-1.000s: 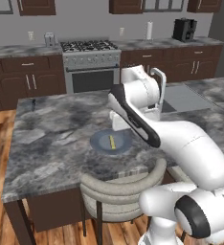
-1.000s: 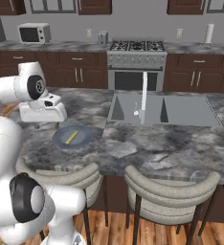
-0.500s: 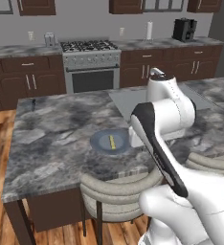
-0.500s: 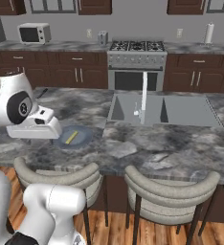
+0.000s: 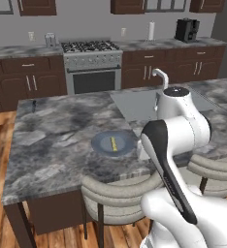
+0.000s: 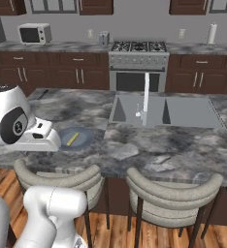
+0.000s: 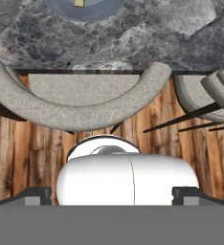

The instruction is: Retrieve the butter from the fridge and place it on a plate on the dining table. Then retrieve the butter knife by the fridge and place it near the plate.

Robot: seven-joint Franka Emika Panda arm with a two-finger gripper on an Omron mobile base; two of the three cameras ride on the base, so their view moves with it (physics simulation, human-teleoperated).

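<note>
Gripper (image 7: 112, 196) hangs above the wooden floor with jaws wide apart (nothing between them); butter (image 5: 113, 144) lies on the plate (image 5: 102, 146) on the dining table (image 5: 52, 135).

Butter (image 5: 113, 144) on plate (image 5: 100, 144)

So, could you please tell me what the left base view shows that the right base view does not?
Left base view adds: the black coffee maker on the back counter. Right base view adds: the microwave on the back counter. Both share: the butter lying on the plate on the dining table, with the stove behind.
</note>
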